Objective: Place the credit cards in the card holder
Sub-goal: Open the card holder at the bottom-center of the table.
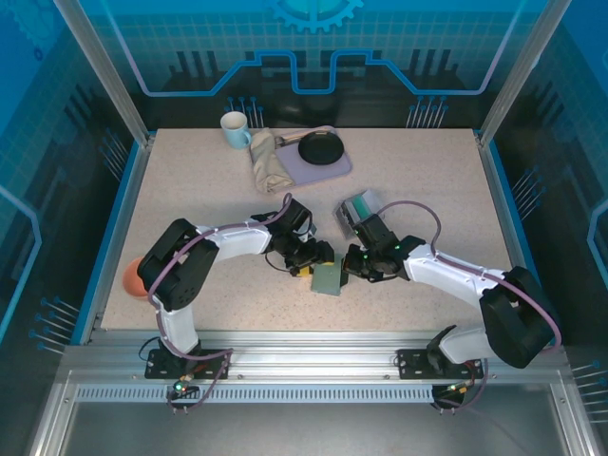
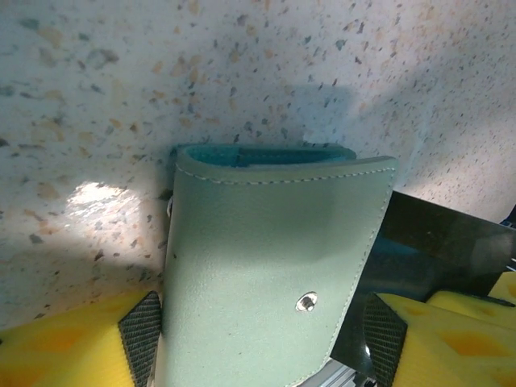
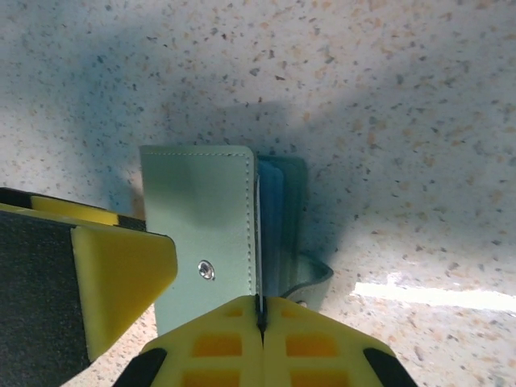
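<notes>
The card holder (image 1: 329, 277) lies on the table between my two grippers, its pale green snap cover (image 2: 258, 250) folded over the teal inside (image 3: 278, 218). My left gripper (image 2: 264, 330) is open, and its fingers (image 2: 142, 329) straddle the cover's sides; one of them (image 3: 121, 266) overlaps the cover's left edge. My right gripper (image 3: 260, 302) is shut on a thin credit card (image 3: 258, 242), seen edge-on and running in between the cover and the inner slots. That dark glossy card (image 2: 435, 250) sticks out past the cover's right edge. More cards stand in a small grey box (image 1: 359, 207).
At the back of the table are a pale mug (image 1: 234, 129), a crumpled cloth (image 1: 268, 163) and a purple tray (image 1: 340, 168) with a black dish (image 1: 321, 147). An orange bowl (image 1: 131, 278) sits at the left edge.
</notes>
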`<state>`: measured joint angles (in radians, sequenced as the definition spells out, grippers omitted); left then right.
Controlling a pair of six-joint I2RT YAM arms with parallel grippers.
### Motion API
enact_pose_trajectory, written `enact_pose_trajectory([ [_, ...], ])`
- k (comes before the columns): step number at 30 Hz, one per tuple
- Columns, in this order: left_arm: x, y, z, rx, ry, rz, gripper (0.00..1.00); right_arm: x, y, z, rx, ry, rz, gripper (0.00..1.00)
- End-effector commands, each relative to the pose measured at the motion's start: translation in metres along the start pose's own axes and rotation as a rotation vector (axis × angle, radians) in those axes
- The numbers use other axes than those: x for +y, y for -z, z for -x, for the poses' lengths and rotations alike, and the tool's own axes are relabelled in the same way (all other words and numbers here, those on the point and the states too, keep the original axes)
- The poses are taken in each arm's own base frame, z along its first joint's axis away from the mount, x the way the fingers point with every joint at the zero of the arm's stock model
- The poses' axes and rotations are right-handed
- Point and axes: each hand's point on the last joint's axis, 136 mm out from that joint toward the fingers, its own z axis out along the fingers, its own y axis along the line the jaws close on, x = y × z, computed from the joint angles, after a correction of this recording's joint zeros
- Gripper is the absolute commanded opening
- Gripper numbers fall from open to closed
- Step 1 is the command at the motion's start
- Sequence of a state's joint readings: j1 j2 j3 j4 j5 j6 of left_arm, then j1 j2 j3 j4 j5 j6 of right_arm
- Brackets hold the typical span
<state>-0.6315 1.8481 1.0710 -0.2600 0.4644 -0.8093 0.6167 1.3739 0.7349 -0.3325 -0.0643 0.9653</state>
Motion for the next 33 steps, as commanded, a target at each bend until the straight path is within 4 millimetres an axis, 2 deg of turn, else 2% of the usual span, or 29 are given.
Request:
enact_pose_trajectory([
  [1, -0.016, 0.005, 0.000, -0.011, -0.034, -0.040, 0.72, 0.014, 0.001, 0.003, 0.014, -0.020, 0.119, 0.00],
  [5, -0.016, 0.010, 0.000, -0.029, -0.041, -0.035, 0.73, 0.024, 0.003, 0.009, 0.022, -0.042, 0.211, 0.00],
  [17, -0.017, 0.031, 0.002, -0.113, -0.064, -0.023, 0.79, 0.030, 0.009, 0.016, 0.013, -0.087, 0.330, 0.00],
  [25, -0.016, 0.028, -0.001, -0.096, -0.065, -0.029, 0.74, 0.038, 0.009, 0.019, 0.014, -0.113, 0.396, 0.00],
  [33, -0.025, 0.029, -0.005, -0.090, -0.064, -0.109, 0.77, 0.044, 0.006, 0.019, 0.026, -0.137, 0.445, 0.00],
])
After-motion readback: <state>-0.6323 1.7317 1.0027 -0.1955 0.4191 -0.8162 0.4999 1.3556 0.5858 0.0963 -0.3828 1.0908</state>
